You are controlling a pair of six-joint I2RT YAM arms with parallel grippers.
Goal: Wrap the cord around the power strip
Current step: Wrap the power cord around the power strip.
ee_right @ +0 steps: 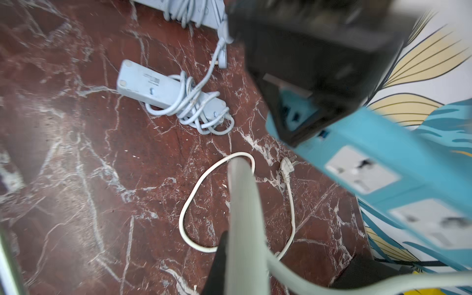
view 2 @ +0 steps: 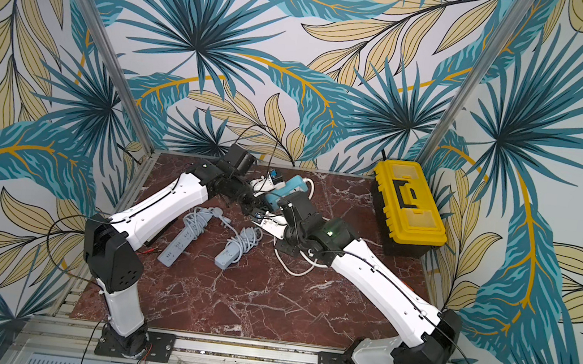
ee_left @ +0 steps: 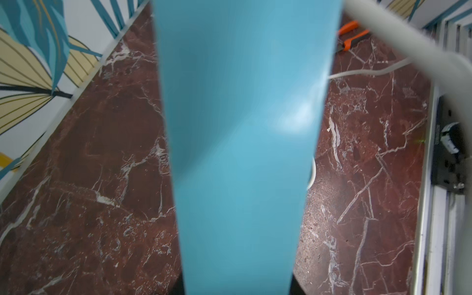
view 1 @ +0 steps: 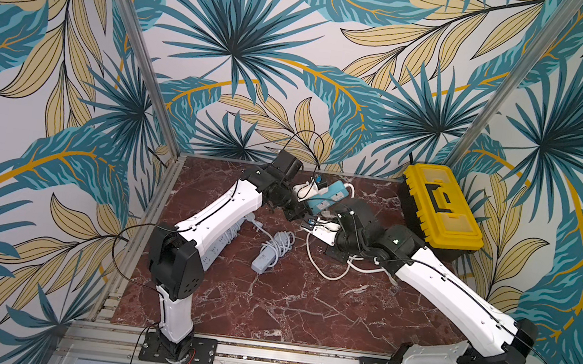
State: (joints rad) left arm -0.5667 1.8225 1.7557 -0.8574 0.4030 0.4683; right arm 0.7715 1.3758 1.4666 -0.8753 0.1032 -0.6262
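Two grippers, both clamped. My left gripper (view 1: 299,212) pinches one end of the blue power strip (view 1: 334,191), raised above the marble table (view 1: 267,301) toward its 12 o'clock edge. My right gripper (ee_right: 288,265), at the strip's 6 o'clock, is closed on the white cord (ee_right: 242,204). Slack loops on the marble, ending at the plug (ee_right: 284,166). A cord-wound grey strip (view 2: 236,246) lies at 7 o'clock and a yellow toolbox (view 1: 438,204) at 3 o'clock.
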